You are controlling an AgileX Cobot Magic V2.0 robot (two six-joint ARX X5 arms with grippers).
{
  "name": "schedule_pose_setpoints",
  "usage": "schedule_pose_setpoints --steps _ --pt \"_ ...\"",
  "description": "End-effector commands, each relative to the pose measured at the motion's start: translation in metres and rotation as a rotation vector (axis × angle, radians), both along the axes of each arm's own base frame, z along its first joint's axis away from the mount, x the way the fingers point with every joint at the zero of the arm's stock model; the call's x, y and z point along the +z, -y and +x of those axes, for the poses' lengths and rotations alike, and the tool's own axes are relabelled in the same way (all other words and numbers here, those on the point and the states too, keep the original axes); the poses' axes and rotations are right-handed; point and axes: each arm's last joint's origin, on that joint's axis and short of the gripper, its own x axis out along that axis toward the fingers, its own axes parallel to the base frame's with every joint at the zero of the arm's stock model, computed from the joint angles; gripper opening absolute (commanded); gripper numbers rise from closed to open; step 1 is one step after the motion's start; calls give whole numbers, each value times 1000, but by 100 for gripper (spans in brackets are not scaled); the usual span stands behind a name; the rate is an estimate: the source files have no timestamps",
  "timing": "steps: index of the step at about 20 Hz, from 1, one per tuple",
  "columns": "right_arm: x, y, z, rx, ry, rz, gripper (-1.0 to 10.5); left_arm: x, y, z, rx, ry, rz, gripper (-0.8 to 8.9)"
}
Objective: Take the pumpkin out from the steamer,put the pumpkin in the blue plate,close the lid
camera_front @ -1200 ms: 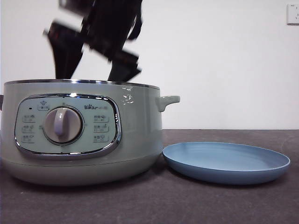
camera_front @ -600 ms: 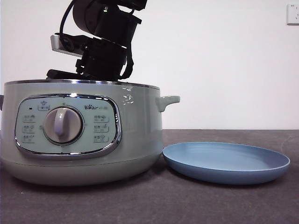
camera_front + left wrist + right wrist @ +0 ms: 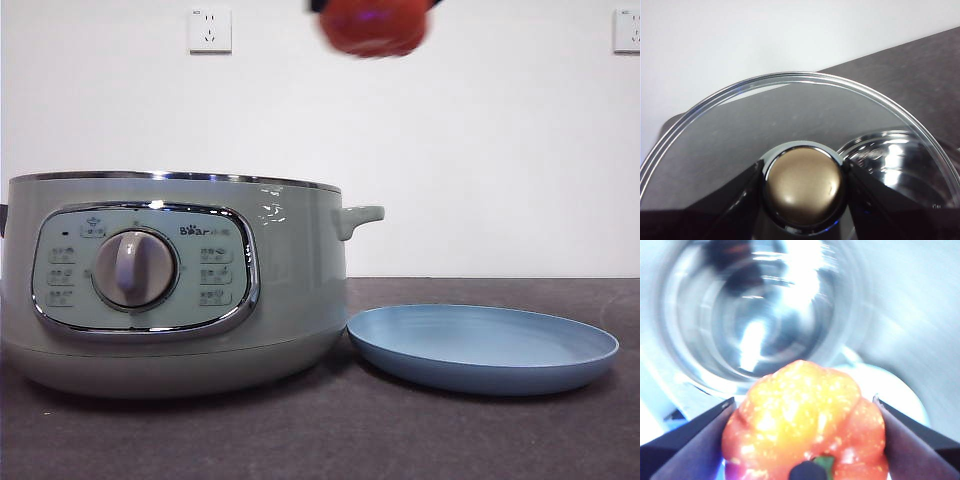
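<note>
High at the top edge of the front view, well above the counter, the pumpkin (image 3: 373,28) hangs as a blurred orange-red blob, over the gap between the steamer's right handle and the blue plate. In the right wrist view the pumpkin (image 3: 805,422) fills the space between the two dark fingers of the right gripper (image 3: 805,440), which are closed against its ribbed sides; a bit of green stem shows at its base near the camera. Beyond it, blurred, lies the shiny round inside of the steamer (image 3: 765,315), with nothing visible in it.

The steamer (image 3: 175,280) stands on the left of the dark counter (image 3: 480,430), lidless, its chrome rim bare, its dial and "Bear" panel facing the camera. What lies inside cannot be seen from this low angle. Just beside its base on the right lies the blue plate (image 3: 482,348), flat on the counter and holding nothing; its near-left rim comes almost to the steamer's wall, though whether they touch cannot be told.

The lid (image 3: 790,115) is with the other arm. In the left wrist view the left gripper (image 3: 804,192) has its fingers (image 3: 740,200) closed on either side of the lid's knob (image 3: 804,187), which looks brassy-gold here, and the glass disc with its chrome rim spreads out in front of the camera over the dark counter. Through the glass, to one side, a shiny metal curve shows.

Two wall sockets (image 3: 210,30) sit on the white wall behind.
</note>
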Motion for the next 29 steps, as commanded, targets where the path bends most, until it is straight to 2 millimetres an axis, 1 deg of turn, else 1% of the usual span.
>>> schedule_pose_setpoints --steps 1,3,5,7,9,12,14,15,21,23,26,27,28,29 --pt "-7 21 2 -110 -60 -57 -12 9 3 4 -42 69 -42 -9" --pt "-19 40 -3 -204 -76 -137 -12 9 6 8 -73 67 -52 -9" --pt "-38 57 -9 -273 -86 -151 -12 9 8 11 -76 71 -55 -9" --pt "-65 72 -13 -335 -73 -120 -11 9 10 12 -100 65 -68 -9" --pt "-93 81 -15 -382 -60 -92 -11 9 11 13 -120 62 -74 -9" --pt "-140 85 -8 -407 -40 -71 -11 7 13 16 -120 49 -68 -9" --pt "-167 83 -2 -412 -11 -47 -11 7 13 17 -125 46 -68 -9" --pt "-177 81 2 -415 -5 -38 -11 7 13 17 -138 44 -72 -9" --pt "-209 66 27 -389 -14 16 -1 7 14 17 -144 43 -75 -9" --pt "-217 65 30 -388 -32 2 2 6 14 17 -144 41 -74 -9" --pt "-224 64 31 -365 -79 19 14 6 14 17 -144 37 -72 -9" --pt "-225 64 31 -366 -81 14 72 6 14 17 -144 37 -72 -9" --pt "-226 64 32 -367 -83 13 181 6 14 17 -145 37 -72 -9" --pt "-226 64 32 -367 -83 13 317 6 14 17 -145 37 -72 -9"
